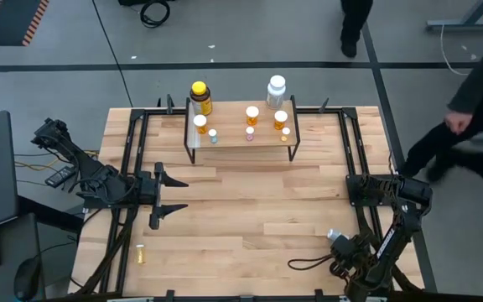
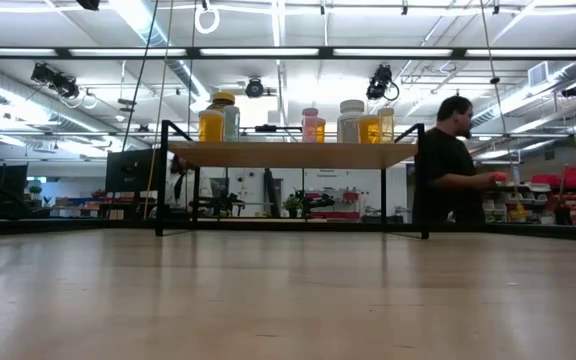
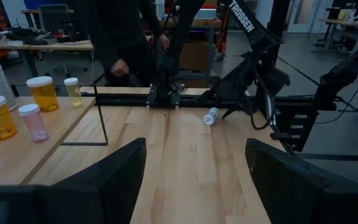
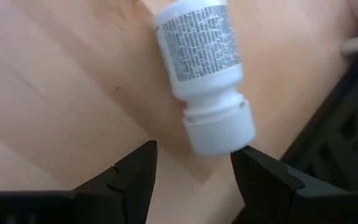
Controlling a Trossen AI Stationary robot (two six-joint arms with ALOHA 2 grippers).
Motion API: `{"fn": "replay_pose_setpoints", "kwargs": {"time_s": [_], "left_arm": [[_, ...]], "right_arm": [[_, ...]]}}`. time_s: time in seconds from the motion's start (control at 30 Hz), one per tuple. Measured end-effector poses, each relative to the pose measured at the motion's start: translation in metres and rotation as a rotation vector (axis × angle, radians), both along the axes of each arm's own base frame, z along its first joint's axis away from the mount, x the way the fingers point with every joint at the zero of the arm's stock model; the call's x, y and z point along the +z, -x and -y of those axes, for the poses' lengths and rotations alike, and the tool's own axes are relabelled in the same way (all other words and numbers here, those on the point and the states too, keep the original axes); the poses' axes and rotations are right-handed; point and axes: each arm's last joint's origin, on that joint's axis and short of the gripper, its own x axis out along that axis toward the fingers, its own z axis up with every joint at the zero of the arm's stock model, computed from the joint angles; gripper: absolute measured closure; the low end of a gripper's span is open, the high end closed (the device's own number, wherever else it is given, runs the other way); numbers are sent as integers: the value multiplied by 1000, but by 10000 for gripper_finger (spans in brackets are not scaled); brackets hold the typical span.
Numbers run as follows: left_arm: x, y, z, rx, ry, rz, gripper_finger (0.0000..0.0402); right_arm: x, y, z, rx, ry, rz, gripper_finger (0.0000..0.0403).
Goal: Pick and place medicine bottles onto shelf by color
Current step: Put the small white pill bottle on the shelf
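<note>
A small white bottle with a white cap lies on its side on the table's near right part. My right gripper is open just behind its cap end, one finger on either side of the cap. My left gripper waits open over the table's left side, pointing right. The shelf stands at the far middle. On it stand a big yellow bottle, a big white bottle, orange vials and tiny teal, pink and yellow vials. My right gripper stands open at the white bottle's cap. The cap's rim lies right by one fingertip. Whether they touch, I cannot tell. The bottle lies flat on the table.
One tiny yellow vial lies on the table's near left corner. Black rails frame the tabletop. A person walks past the far right corner. Bare wood lies between the shelf and the near edge.
</note>
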Motion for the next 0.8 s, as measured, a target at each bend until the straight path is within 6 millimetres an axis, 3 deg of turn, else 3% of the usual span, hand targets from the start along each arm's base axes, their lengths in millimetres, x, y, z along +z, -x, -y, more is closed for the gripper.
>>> {"fn": "replay_pose_setpoints", "kwargs": {"time_s": [0.53, 0.8], "left_arm": [[0, 0, 0, 0, 0, 0, 118], [0, 0, 0, 0, 0, -1, 118]], "right_arm": [[4, 2, 9, 89, 102, -41, 188], [-10, 5, 18, 91, 92, -33, 188]]}}
